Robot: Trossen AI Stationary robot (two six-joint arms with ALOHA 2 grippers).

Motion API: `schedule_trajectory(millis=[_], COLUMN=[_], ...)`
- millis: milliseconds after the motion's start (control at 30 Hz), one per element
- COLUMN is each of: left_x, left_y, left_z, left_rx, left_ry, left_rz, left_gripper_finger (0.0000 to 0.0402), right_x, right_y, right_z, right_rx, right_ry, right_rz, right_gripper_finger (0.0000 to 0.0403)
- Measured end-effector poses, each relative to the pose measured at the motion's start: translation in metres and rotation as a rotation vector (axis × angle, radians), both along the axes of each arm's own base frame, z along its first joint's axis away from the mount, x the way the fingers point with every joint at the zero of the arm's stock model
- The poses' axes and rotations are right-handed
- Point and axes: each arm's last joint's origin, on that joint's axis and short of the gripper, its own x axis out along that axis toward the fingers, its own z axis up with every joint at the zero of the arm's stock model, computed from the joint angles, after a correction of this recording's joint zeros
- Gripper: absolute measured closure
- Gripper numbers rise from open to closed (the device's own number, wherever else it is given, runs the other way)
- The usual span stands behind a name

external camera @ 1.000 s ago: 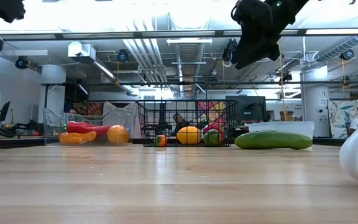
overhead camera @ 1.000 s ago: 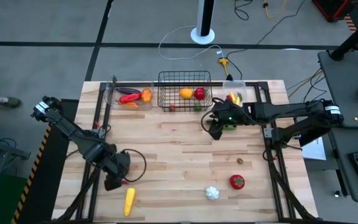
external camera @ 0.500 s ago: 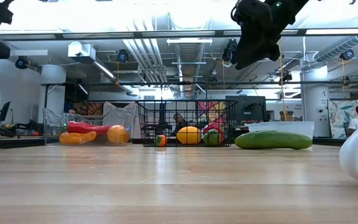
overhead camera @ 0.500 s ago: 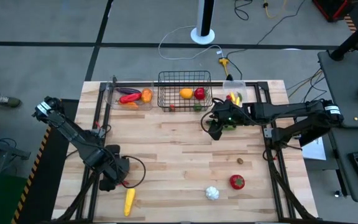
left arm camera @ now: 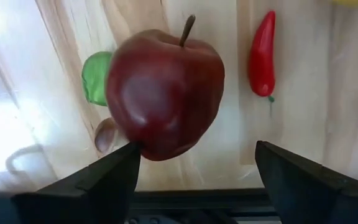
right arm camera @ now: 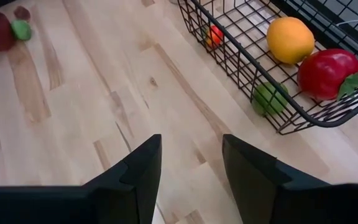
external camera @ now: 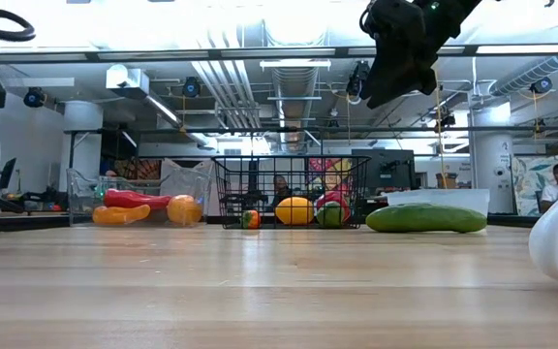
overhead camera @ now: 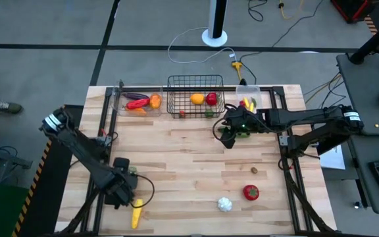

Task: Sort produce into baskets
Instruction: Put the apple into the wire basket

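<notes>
My left gripper (overhead camera: 122, 191) points down near the table's front left, open over a dark red apple (left arm camera: 163, 93). The apple lies on the wood between the fingers, close to one of them. Beside it lie a green piece (left arm camera: 95, 78), a red chili (left arm camera: 262, 56) and a small brown bit (left arm camera: 104, 134). My right gripper (overhead camera: 227, 135) hangs open in front of the black wire basket (overhead camera: 196, 108), nothing between its fingers (right arm camera: 191, 149). The basket holds an orange (right arm camera: 289, 38), a red pepper (right arm camera: 328, 71) and small green and red pieces. A clear bin (overhead camera: 120, 105) holds red and orange produce. My left gripper comes at the apple from above. One fingertip (left arm camera: 126, 158) shows right at the apple's lower edge (left arm camera: 143, 144), and I cannot tell whether it touches. The other finger stands well apart from the apple, which rests on the table.
A yellow corn (overhead camera: 137, 212) lies just toward the near edge from my left gripper. White garlic (overhead camera: 224, 204), a red tomato (overhead camera: 251, 192) and a small brown piece (overhead camera: 254, 170) lie front right. A green cucumber (external camera: 426, 218) lies by the second clear bin (overhead camera: 254, 92) at the back right.
My left gripper has gone down and toward the table's near edge, closer to the corn, and has turned about its own axis. My right arm has kept still.
</notes>
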Motion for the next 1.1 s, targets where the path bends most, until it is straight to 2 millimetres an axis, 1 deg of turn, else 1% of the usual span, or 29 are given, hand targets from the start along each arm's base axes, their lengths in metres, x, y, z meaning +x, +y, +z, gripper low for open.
schedule_trajectory(millis=[167,633,800,1100], left_x=[0.001,0.002,0.004,0.005], left_y=[-0.002,-0.001,-0.002,-0.002], left_z=[-0.005,-0.004,-0.004,-0.017], left_rx=[0.045,0.077,0.08,0.064], left_ry=[-0.017,-0.062,-0.088,-0.14], left_rz=[-0.019,0.003,-0.039,-0.055], left_gripper_finger=[0.0101,0.0101,0.0101,0.0101], right_x=[0.0,0.0,0.0,0.0], right_y=[0.0,0.0,0.0,0.001], right_z=[0.0,0.0,0.0,-0.002], right_rx=[0.0,0.0,0.0,0.0], right_ry=[0.0,0.0,0.0,0.006], right_rz=[0.0,0.001,0.001,0.002], right_gripper_finger=[0.024,0.024,0.0238,0.0236])
